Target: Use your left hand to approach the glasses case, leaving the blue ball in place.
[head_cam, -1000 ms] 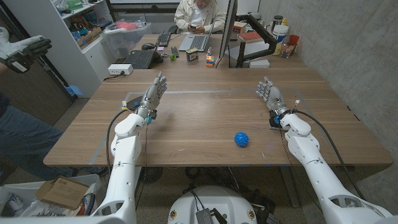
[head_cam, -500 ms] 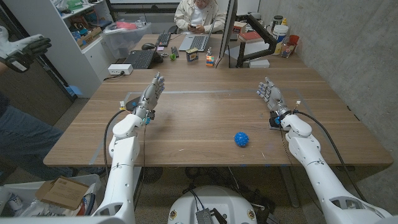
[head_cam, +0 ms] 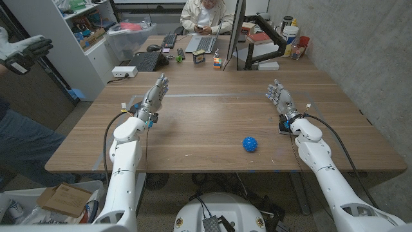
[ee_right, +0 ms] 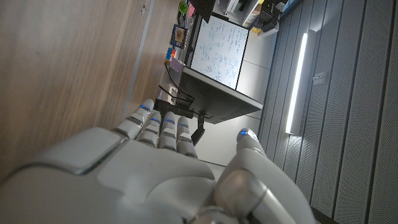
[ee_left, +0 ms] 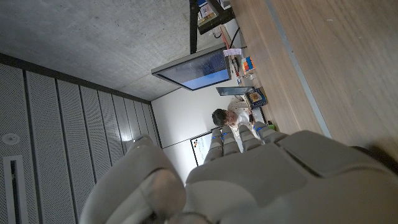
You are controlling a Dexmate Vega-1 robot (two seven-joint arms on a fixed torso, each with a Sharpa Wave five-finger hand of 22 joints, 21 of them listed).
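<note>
Behind the table (head_cam: 193, 138), a person (head_cam: 206, 16) sits at a cluttered desk. Left hand (head_cam: 155, 94) hovers spread near the left edge, right hand (head_cam: 279, 98) likewise opposite. Blue ball (head_cam: 250, 144) lies near the front edge. The glasses case is partly visible under the left hand, and the approach looks barely begun; next comes reaching it.

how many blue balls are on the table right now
1. The blue ball lies on the wooden table, toward the near edge on the robot's right side, apart from the right hand and far from the left hand.
</note>
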